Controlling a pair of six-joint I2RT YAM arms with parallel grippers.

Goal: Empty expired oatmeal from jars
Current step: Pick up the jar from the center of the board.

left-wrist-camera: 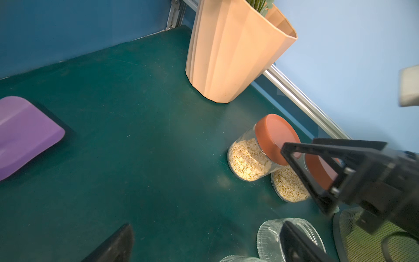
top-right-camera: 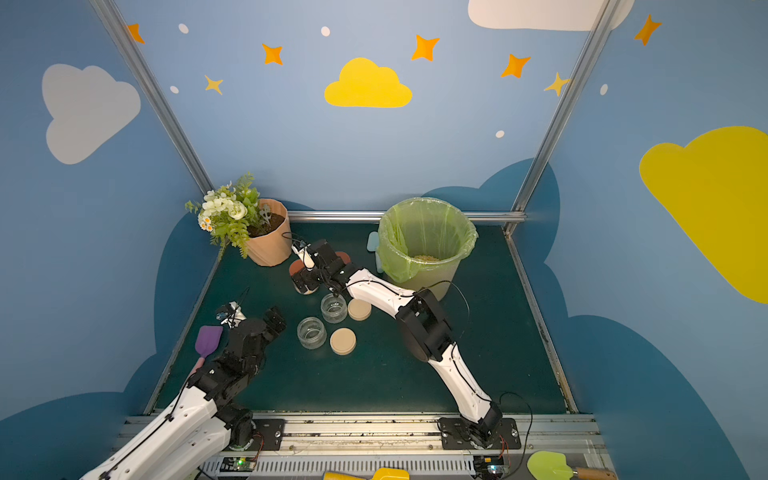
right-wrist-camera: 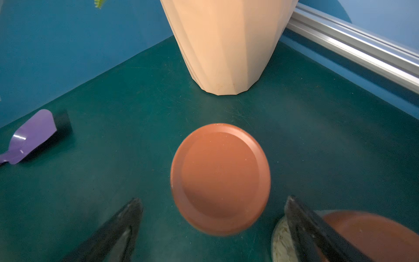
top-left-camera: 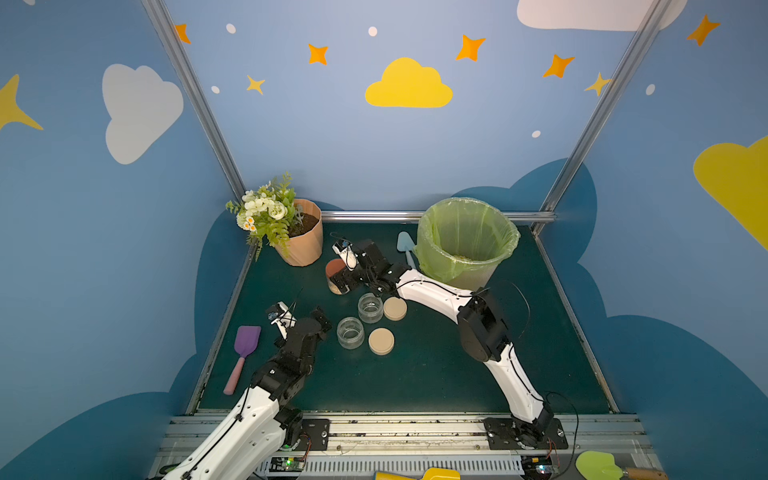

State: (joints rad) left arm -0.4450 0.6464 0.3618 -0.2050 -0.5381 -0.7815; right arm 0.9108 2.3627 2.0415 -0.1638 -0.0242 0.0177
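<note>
Two clear cylindrical jars with rust-red screw lids [left-wrist-camera: 275,138], pale flaky oatmeal [left-wrist-camera: 247,160] inside, stand far-left near peach ribbed flowerpot [left-wrist-camera: 229,52]. Right gripper [right-wrist-camera: 213,199] wide over one lid, holds nothing. Left gripper [top-left-camera: 321,319] wide, empty. Jar probably light, smooth, slippery, breakable; take wall below lid.

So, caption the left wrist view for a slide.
Two clear jars of pale oatmeal, rust-red lids on, near a ribbed peach flowerpot.

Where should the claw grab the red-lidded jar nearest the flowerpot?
Probably the red lid, from straight above, pinching across its round rim: the jar stands upright with the lid facing up, while a second jar crowds its side.
</note>
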